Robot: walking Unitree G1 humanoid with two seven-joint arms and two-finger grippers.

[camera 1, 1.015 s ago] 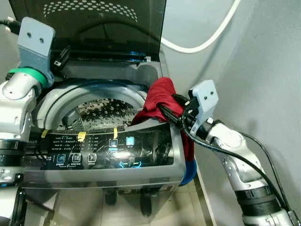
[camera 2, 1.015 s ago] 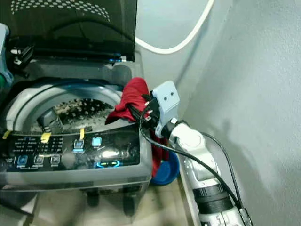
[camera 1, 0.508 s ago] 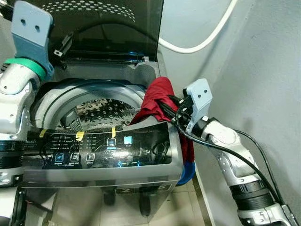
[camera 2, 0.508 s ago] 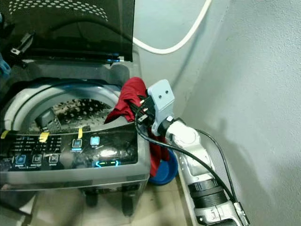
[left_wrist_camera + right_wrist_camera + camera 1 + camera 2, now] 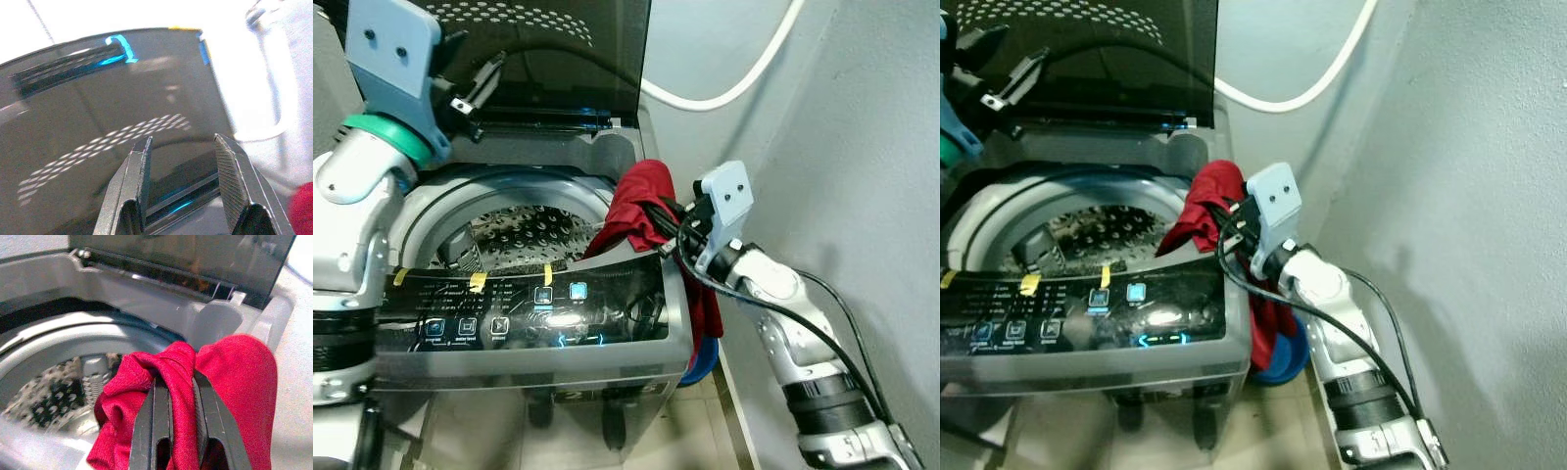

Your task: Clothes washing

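Note:
A red garment (image 5: 641,211) hangs over the right rim of the top-loading washing machine (image 5: 538,323), part of it trailing down the machine's right side. My right gripper (image 5: 174,396) is shut on a fold of the red garment (image 5: 230,377) at that rim. The perforated steel drum (image 5: 524,235) lies open below. My left gripper (image 5: 183,161) is raised at the upper left, open, pointing at the dark raised lid (image 5: 98,127). In the left eye view the left gripper (image 5: 475,83) is in front of the lid (image 5: 558,49).
A white hose (image 5: 744,83) curves along the wall behind the machine. A grey wall (image 5: 871,147) stands close on the right. A blue basin (image 5: 700,362) sits on the floor by the machine's right side. The lit control panel (image 5: 529,308) runs along the front.
My left arm has risen and swung toward the lid. My right gripper, still holding the red garment, has shifted slightly left toward the drum.

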